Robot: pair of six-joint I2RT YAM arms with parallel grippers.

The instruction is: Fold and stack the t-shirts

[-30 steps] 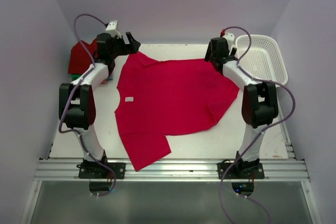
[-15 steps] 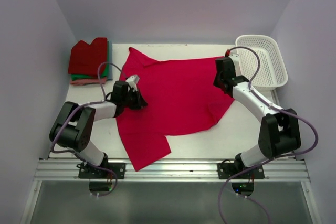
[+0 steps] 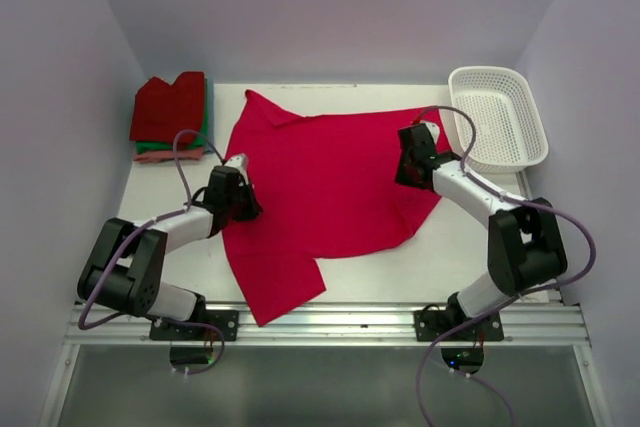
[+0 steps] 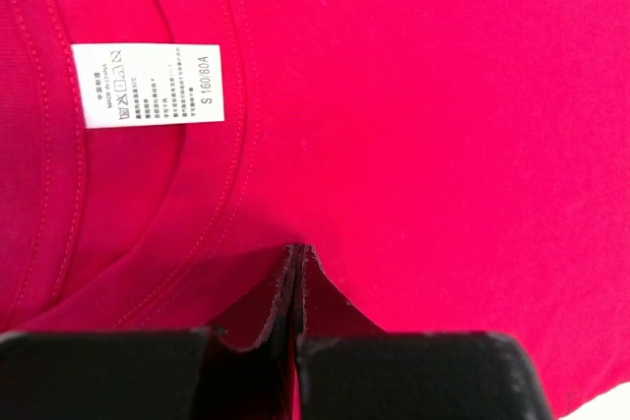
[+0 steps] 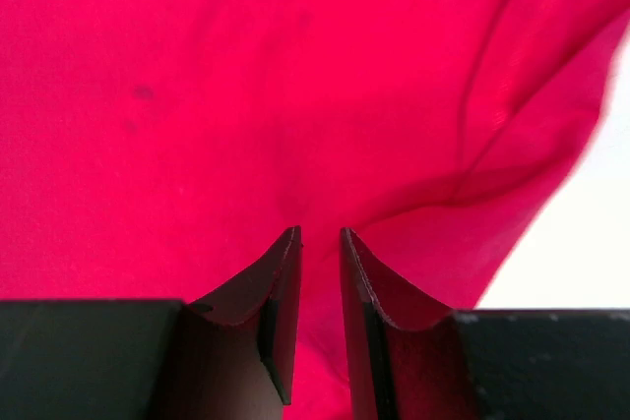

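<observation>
Centrally, the crimson t-shirt (image 3: 330,187) lies spread flat over the middle of the table (image 3: 470,267), one flap reaching toward the bottom edge. The folded stack (image 3: 168,112) sits in the upper left corner, apart from it.

The left gripper (image 3: 240,197) is at the shirt's left edge by the collar. Its jaws are pressed together on a small ridge of cloth just below the size label (image 4: 148,84). The right gripper (image 3: 408,162) is at the shirt's right side. Its jaws are nearly together, pink cloth shows through the narrow gap, and creases run into the tips, but it does not have a pinch.

The fold likely goes best if both arms lift only slightly and travel together, keeping the cloth taut so the edge lands straight.

Open tabletop shows at lower right and along the left. The basket (image 3: 497,69) stands close behind the right arm, and the stack crowds the upper left.
</observation>
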